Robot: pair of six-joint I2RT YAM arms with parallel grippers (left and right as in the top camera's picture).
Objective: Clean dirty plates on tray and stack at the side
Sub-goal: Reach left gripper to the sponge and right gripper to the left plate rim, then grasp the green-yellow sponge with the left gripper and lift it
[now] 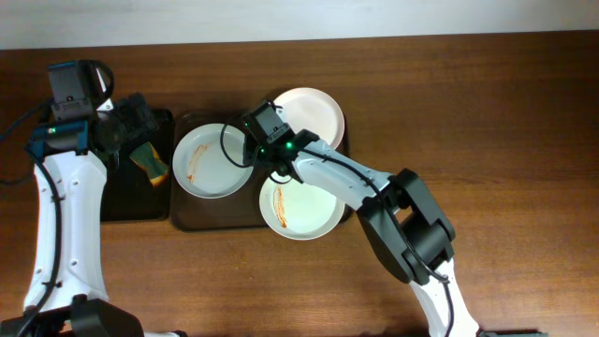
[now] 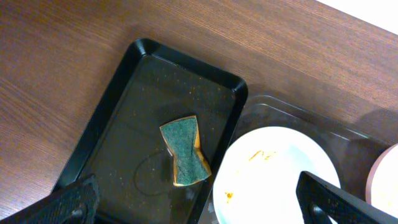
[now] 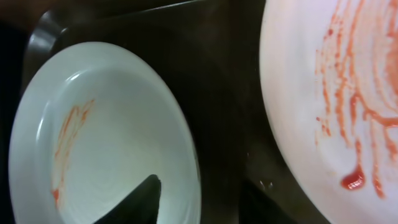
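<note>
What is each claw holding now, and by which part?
Nothing is held. The left claw hangs open over the black tray; the right claw straddles a smeared plate's rim, closing.

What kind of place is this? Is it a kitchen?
Probably a robot practice table, not a real kitchen: sauce-smeared plates on a brown tray, a sponge in a black tray, and robot arms over a wooden table.

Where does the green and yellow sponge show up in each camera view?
Overhead: the green and yellow sponge lies at the left, on the small black tray.
Left wrist: near the picture's middle, on the same black tray.
Right wrist: not in it.
Shared landmark: the round white plate with a thin orange smear, next to the black tray.
</note>
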